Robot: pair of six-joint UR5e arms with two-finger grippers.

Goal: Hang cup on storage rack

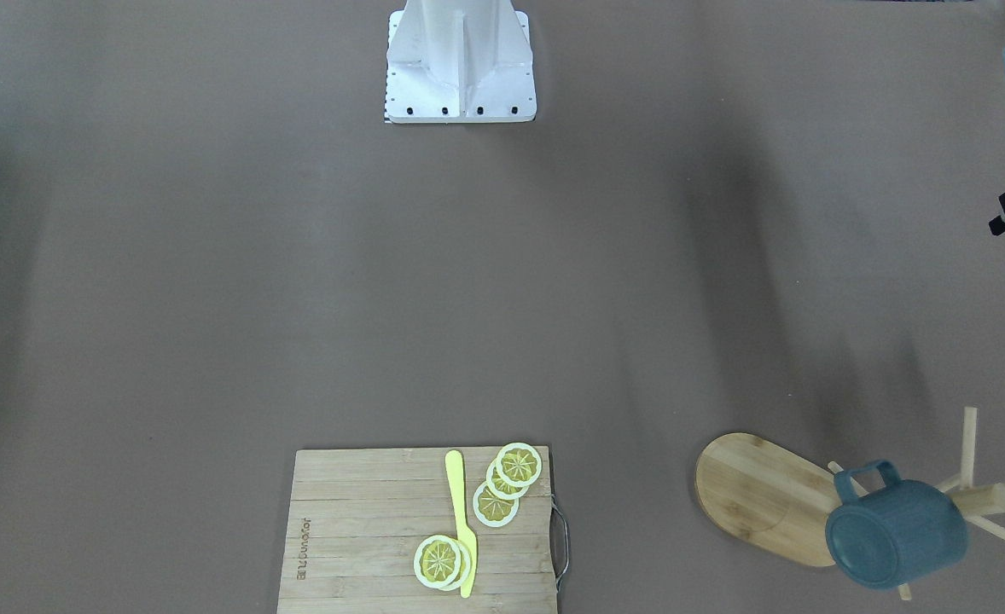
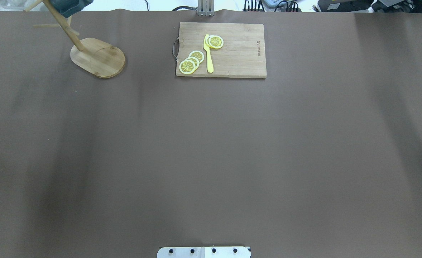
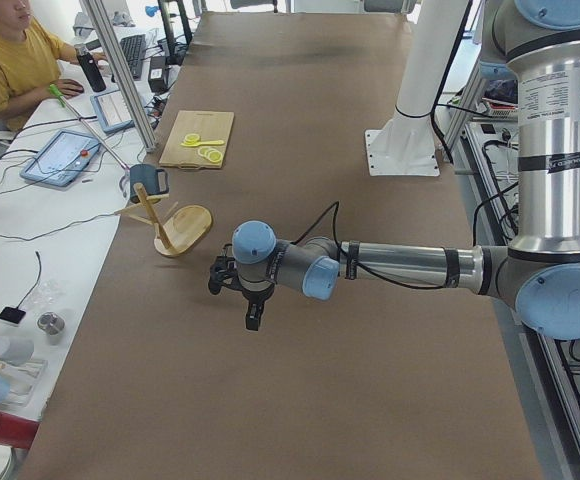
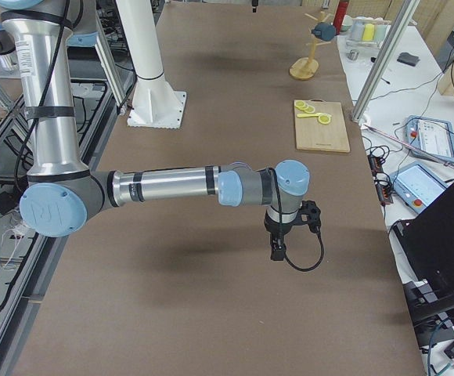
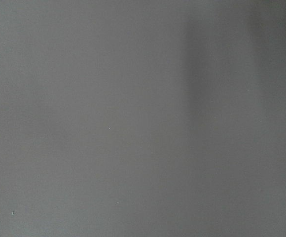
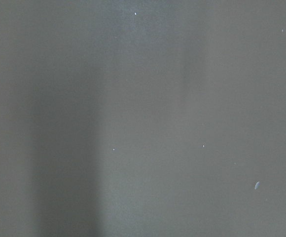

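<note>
Looking across the desk (image 2: 211, 161), I find the cup (image 1: 895, 533) hanging on the storage rack (image 1: 758, 499), clear of the surface. Its loop handle is hooked over one of the thin slanting pegs, and its closed bottom is turned toward the front-facing camera. The rack stands at the far edge on my left side, its oval base flat on the desk. In the overhead view only part of the cup shows, at the top edge of the frame.

Neither of my hands is near it. My left hand (image 3: 253, 320) hangs over bare desk, well apart from the rack, pointing down at the end of an arm stretched out level. I cannot tell how far its fingers are apart, but it grips nothing. My right hand (image 4: 277, 252) hangs the same way over the other end of the desk, and it is empty too, though I cannot tell whether it is open or closed either. Both wrist cameras show only plain desk.

Between the two ends, at the far edge, lies a wooden cutting board (image 1: 357, 512) with lemon slices (image 1: 519, 465) and a yellow knife (image 1: 460, 503) on it.
</note>
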